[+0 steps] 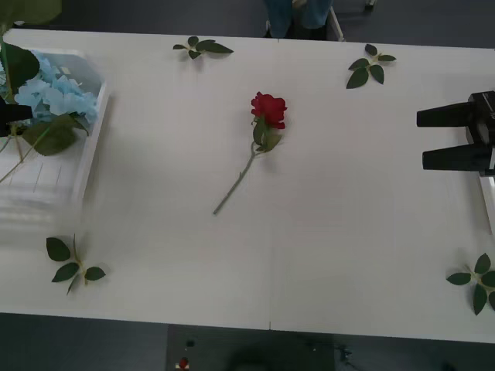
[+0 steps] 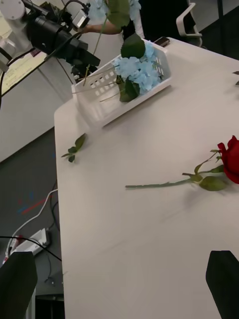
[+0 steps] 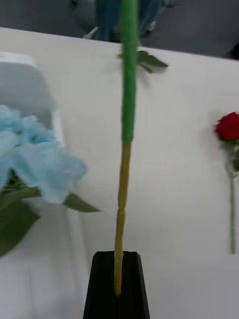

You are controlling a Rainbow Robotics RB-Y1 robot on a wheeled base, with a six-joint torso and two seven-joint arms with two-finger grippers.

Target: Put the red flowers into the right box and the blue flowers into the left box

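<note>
The left hand (image 3: 117,284) is clamped on the thin stem of a blue flower (image 2: 112,6) and holds it up over the left box (image 1: 91,147), at the left edge of the desk (image 1: 309,232). More blue flowers (image 1: 54,97) already lie in that box. To do this well, I think the hand should come down low over the box, lay the stem flat inside, and only then let go, so the flower does not tip over the rim. The right hand (image 1: 448,137) waits at the right side with its fingers apart, holding nothing. One red flower (image 1: 268,110) lies in the middle of the desk, well apart from both hands. The right box (image 1: 489,201) peeks in at the right edge.
</note>
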